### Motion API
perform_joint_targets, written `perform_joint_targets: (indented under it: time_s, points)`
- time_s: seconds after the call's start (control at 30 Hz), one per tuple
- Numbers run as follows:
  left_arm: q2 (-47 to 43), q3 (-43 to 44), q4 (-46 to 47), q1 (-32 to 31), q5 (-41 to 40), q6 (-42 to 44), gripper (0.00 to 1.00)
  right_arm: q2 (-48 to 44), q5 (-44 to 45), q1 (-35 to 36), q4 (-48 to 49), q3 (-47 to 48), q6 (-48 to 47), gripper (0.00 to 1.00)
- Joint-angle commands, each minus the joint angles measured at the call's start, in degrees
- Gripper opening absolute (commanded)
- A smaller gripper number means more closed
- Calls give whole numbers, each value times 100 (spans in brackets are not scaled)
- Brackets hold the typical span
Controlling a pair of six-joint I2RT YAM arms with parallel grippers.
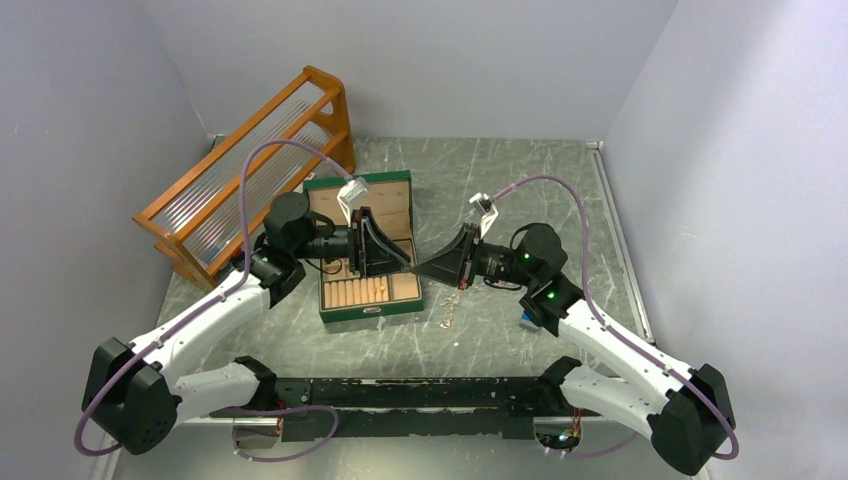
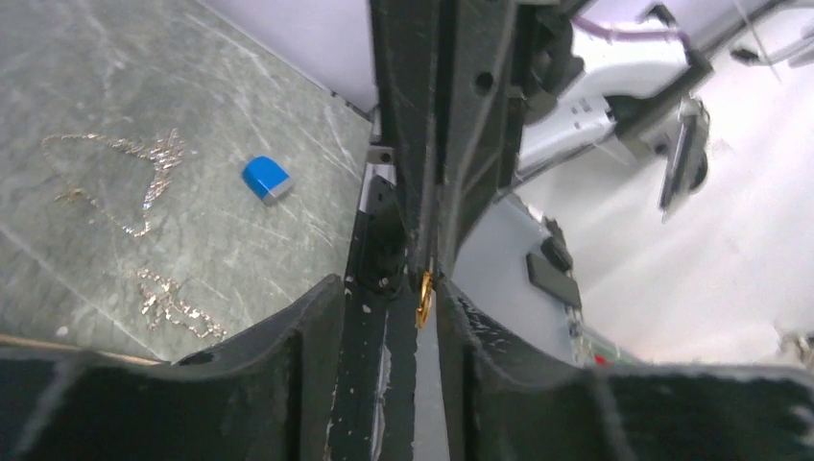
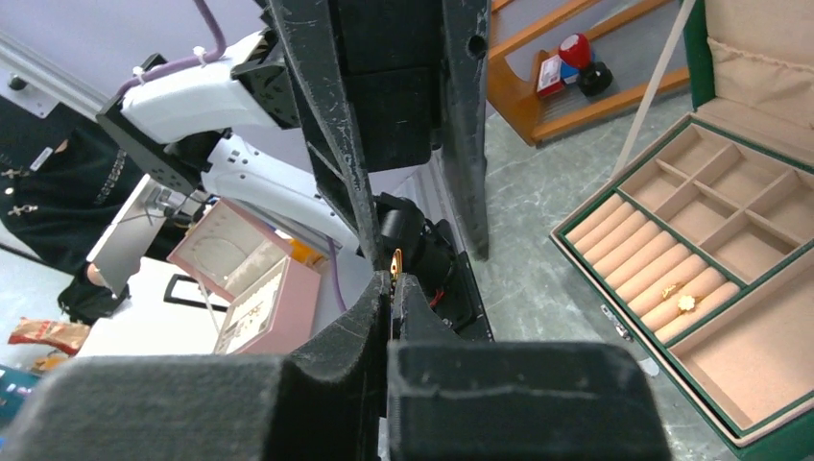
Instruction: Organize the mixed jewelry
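The right gripper (image 3: 391, 284) pinched a tiny gold ring (image 3: 396, 257), taking it over from the left one. The left gripper (image 2: 392, 298), fingers apart around it, probably would draw back next.

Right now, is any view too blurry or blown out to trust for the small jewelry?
Left wrist view: the right half is washed out white and the left fingers are soft, but the chains and gold piece are readable. Right wrist view: the right fingers are blurred up close, the jewelry box is sharp, no glare. Top external view: even light, chains barely resolved.
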Motion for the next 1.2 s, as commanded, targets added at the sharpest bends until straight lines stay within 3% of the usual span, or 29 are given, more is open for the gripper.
perform_joint_targets:
  time_s: [0.0,0.2,0.23,0.33,0.4,0.47,0.63,0.9,1.17]
  points:
    - [-389,-24,-919,38,-1215,543,55,-1,252,-25,-286,-13,-206,0]
    - [-947,11,-2638,50,-3379,1085,81,148,656,-23,-803,-13,-497,0]
    - [-1041,32,-3065,45,-3992,1090,84,194,761,-14,-916,1,-547,0]
    - [-1239,103,-4721,43,-6870,340,97,347,1017,-14,-1178,33,-697,0]
    - [-1242,71,-5427,47,-8056,119,98,459,1108,-10,-1239,49,-725,0]
    - [-1240,3,-5798,48,-8284,-143,98,564,1144,-13,-1255,66,-721,0]
    - [-1301,-591,-5537,48,-8383,-733,95,868,1058,2,-1166,139,-687,0]
    - [-1046,-1235,-4922,48,-8095,-1208,59,937,1109,31,-1281,227,-701,0]
    - [-666,-1376,-4416,48,-7585,-1025,28,1095,1080,67,-1269,312,-643,0]
